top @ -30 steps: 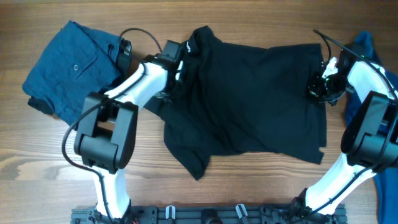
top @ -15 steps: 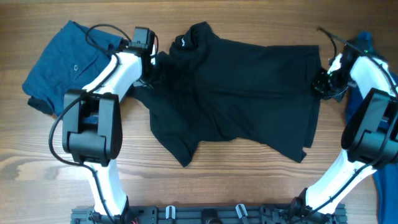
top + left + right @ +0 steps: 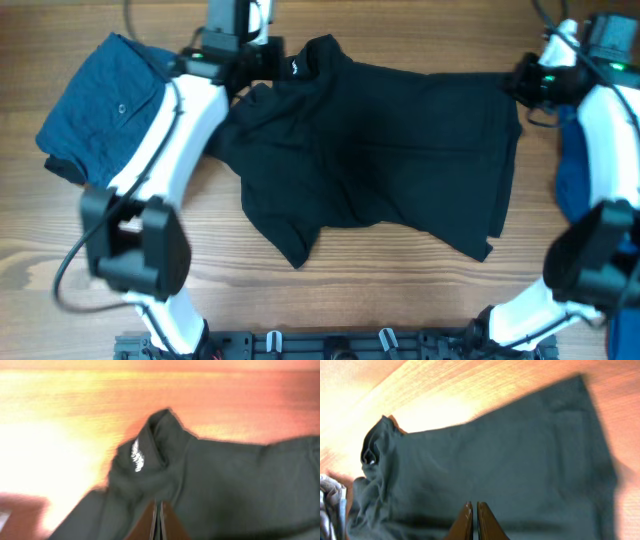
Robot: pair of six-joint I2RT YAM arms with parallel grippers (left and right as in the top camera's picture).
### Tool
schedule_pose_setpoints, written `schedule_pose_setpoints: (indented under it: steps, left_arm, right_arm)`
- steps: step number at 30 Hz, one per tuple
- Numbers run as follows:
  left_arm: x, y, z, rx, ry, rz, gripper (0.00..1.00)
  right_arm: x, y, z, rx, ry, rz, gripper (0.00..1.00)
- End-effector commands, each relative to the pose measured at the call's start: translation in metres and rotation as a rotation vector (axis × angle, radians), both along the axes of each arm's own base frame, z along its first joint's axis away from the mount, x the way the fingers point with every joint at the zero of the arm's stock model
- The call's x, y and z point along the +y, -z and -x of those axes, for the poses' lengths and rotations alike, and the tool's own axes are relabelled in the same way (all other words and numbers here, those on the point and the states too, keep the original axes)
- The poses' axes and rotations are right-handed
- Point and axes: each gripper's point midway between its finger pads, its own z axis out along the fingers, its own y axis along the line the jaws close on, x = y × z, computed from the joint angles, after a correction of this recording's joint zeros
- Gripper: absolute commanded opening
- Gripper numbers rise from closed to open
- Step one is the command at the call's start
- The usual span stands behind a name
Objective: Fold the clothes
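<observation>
The large black T-shirt lies spread across the middle of the wooden table, collar at the far left with a small white logo. It also shows in the left wrist view and the right wrist view. My left gripper is raised over the collar end, fingers shut with nothing between them. My right gripper is raised over the shirt's far right corner, fingers shut and empty.
The darker blue buttoned garment lies folded at the far left. A plain blue shirt lies at the right edge under my right arm. Bare wood runs along the front edge.
Both arms dragged the black shirt left and toward the far side, then let go and lifted away. The shirt has stayed put in the last half second.
</observation>
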Motion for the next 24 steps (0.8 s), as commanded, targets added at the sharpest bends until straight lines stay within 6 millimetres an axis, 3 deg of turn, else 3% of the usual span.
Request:
schedule_pose_setpoints:
  steps: [1,3,6,13,14,16,19,22,24]
  left_arm:
    - [-0.041,0.052,-0.013,0.020,0.128,0.040,0.04]
    - [-0.049,0.084,-0.019,0.049,0.130,0.041,0.04]
    - [-0.051,0.121,-0.019,0.100,0.136,0.034,0.04]
    - [-0.044,0.170,-0.029,0.117,0.104,-0.001,0.04]
    - [-0.036,0.176,-0.035,0.110,0.064,-0.026,0.04]
    - [0.002,0.185,-0.054,0.082,-0.141,-0.096,0.04]
    - [0.072,0.186,-0.069,0.054,-0.480,-0.150,0.04]
    - [0.108,0.188,-0.071,0.086,-0.566,-0.096,0.04]
    - [0.118,0.191,-0.072,0.127,-0.542,-0.014,0.04]
  right_arm:
    - [0.039,0.044,-0.012,0.074,-0.074,-0.046,0.04]
    - [0.055,0.066,-0.017,0.100,-0.102,-0.052,0.04]
    - [0.061,0.089,-0.020,0.140,-0.097,-0.064,0.04]
    - [0.060,0.110,-0.020,0.185,-0.069,-0.076,0.04]
    - [0.060,0.111,-0.020,0.188,-0.069,-0.076,0.04]
    - [0.057,0.116,-0.020,0.193,-0.060,-0.062,0.04]
    - [0.047,0.130,-0.020,0.217,-0.032,-0.002,0.05]
    - [0.039,0.148,-0.017,0.256,-0.017,0.035,0.05]
    - [0.034,0.165,-0.014,0.286,-0.008,0.064,0.05]
